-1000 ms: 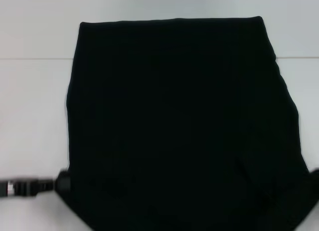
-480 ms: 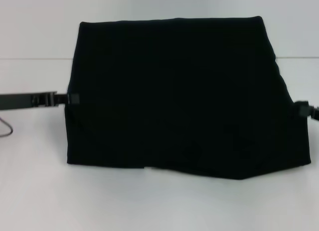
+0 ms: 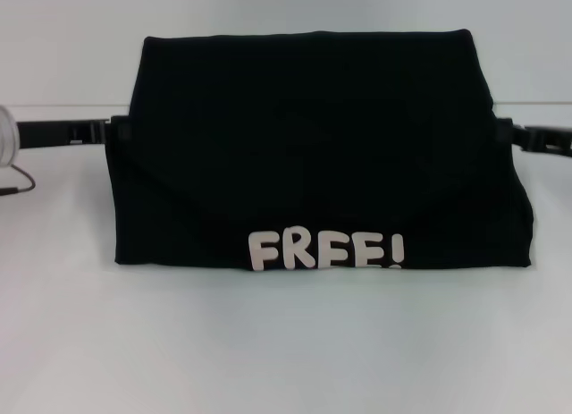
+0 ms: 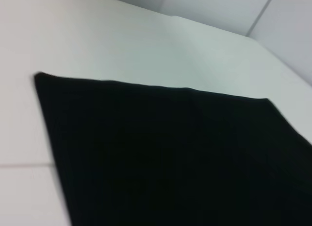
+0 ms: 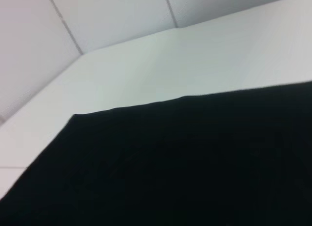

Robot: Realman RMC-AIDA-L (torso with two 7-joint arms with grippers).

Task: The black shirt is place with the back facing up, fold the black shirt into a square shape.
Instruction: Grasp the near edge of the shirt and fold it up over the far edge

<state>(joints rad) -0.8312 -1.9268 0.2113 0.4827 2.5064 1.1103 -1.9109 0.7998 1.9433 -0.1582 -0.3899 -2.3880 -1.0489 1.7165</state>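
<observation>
Black shirt [image 3: 313,146] on white table [image 3: 286,351], near part lifted and doubled toward far hem; white "FREE!" lettering [image 3: 326,250] along near fold. Left tool [image 3: 121,130] pinching shirt's left edge, right tool [image 3: 502,132] pinching right edge, both raised at same level. Wrist views: only black cloth over table.

Bright, even light; soft blur

Black shirt [image 3: 313,146] on white table [image 3: 286,342]
</observation>
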